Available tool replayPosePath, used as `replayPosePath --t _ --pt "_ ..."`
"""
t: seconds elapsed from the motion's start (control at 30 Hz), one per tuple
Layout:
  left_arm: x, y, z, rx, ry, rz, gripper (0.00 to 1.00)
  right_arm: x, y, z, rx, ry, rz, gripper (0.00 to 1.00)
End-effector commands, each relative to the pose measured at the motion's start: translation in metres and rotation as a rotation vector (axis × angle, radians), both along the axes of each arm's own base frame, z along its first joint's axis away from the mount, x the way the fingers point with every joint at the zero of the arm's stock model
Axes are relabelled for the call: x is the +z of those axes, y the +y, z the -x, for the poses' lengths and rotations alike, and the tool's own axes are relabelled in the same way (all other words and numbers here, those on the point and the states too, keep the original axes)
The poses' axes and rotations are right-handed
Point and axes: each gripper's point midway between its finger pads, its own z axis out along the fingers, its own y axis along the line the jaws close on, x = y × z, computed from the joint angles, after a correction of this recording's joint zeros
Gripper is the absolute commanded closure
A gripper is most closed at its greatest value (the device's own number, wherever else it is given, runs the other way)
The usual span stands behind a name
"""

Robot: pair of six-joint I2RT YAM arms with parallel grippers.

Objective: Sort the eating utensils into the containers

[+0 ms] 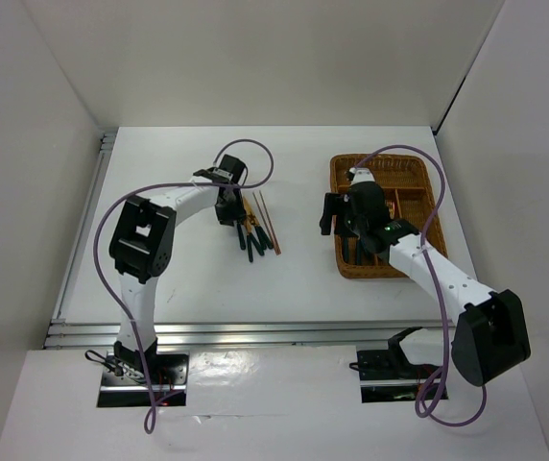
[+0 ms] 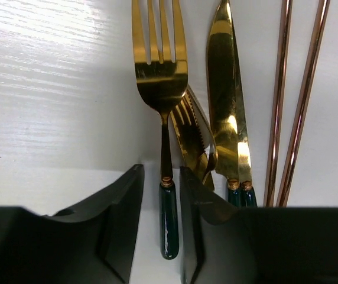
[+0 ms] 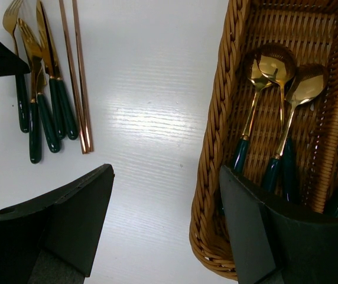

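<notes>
White table (image 1: pixel 179 163). Left gripper (image 2: pixel 161 231) parted, fork (image 2: pixel 160 77) handle between jaws, not yet pinched; knife (image 2: pixel 223 94) just right of them. Close centred, lift straight, spare neighbours. Right gripper (image 3: pixel 166 225) wide, empty, astride tray (image 3: pixel 216 148) rim.

In my left wrist view the fork (image 2: pixel 160 77) tines and chopsticks (image 2: pixel 278 100) run off the top edge, and one of the fingers (image 2: pixel 228 236) covers the handles of the knives (image 2: pixel 225 89). From above, I cannot tell these apart.
</notes>
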Motion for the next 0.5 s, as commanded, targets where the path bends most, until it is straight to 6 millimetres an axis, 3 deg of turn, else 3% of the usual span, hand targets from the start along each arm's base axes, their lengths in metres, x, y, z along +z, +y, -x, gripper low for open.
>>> replayPosePath --t 0.0,0.1,0.23,0.33,0.37,0.47 --pt "-0.004 0.001 -0.006 -0.004 0.008 -0.018 0.58 0.020 0.008 -0.015 0.009 -0.067 -0.040 0.20" --pt "-0.007 0.003 -0.006 0.000 0.014 -0.031 0.69 0.020 0.009 -0.015 0.016 -0.065 -0.045 0.20" --pt "-0.008 0.007 -0.002 0.003 0.029 -0.047 0.74 0.022 0.014 -0.014 0.035 -0.068 -0.061 0.20" --pt "0.006 0.009 -0.005 0.022 0.000 -0.051 0.77 0.024 0.024 -0.015 0.086 -0.077 -0.086 0.20" --pt "0.020 0.009 -0.007 0.023 -0.030 -0.039 0.77 0.029 0.029 -0.017 0.118 -0.098 -0.097 0.20" --pt "0.039 0.016 -0.005 0.036 -0.062 -0.008 0.77 0.046 0.055 -0.015 0.253 -0.144 -0.184 0.20"
